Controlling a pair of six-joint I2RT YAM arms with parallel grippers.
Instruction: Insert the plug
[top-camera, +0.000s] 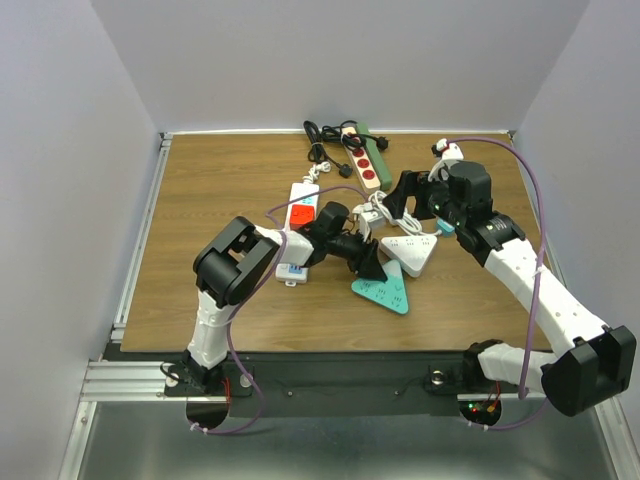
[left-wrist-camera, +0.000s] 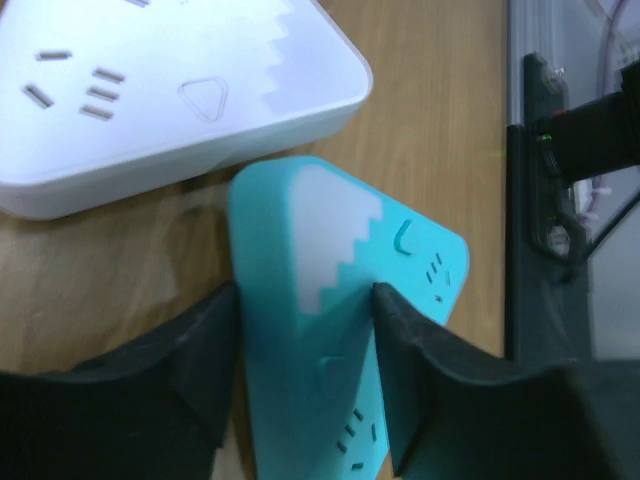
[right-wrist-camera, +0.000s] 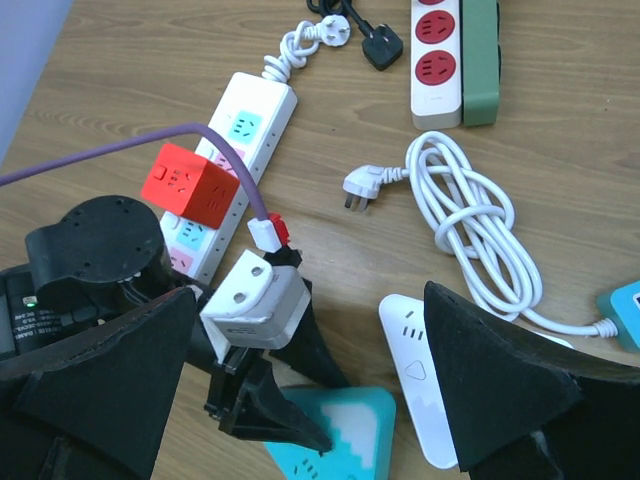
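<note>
Straddling the teal power strip (left-wrist-camera: 330, 330) with left gripper (left-wrist-camera: 305, 300) closing on it. Holding right gripper (right-wrist-camera: 308, 300) spread wide near the white plug (right-wrist-camera: 358, 188); likely next, pinching it squarely.

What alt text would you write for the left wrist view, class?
The left claw closes on a teal triangular power strip between its black fingers. A white triangular power strip lies just beyond it on the wooden table.
</note>
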